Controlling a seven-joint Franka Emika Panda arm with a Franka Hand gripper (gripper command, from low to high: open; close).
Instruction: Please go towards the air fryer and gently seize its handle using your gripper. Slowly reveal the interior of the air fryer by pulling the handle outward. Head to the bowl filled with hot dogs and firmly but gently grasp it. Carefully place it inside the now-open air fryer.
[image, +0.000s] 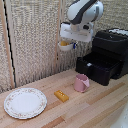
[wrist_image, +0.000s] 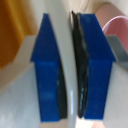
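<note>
On the exterior view's left, a patterned plate (image: 25, 103) is seen flat on the wooden table (image: 100, 107); an orange-yellow block (image: 61, 95) lies just beside it, then a pink mug (image: 81, 83) near the middle; above the mug, the bowl (image: 64, 46) is held in the air by the gripper (image: 68, 45), well clear of the table; in the wrist view the blue fingers (wrist_image: 49, 75) are clamped on the white rim (wrist_image: 68, 65) (orange contents blurred at the edge); on the right, the air fryer (image: 111, 47) is seen with its drawer (image: 98, 67) pulled out; the handle cannot be made out.
</note>
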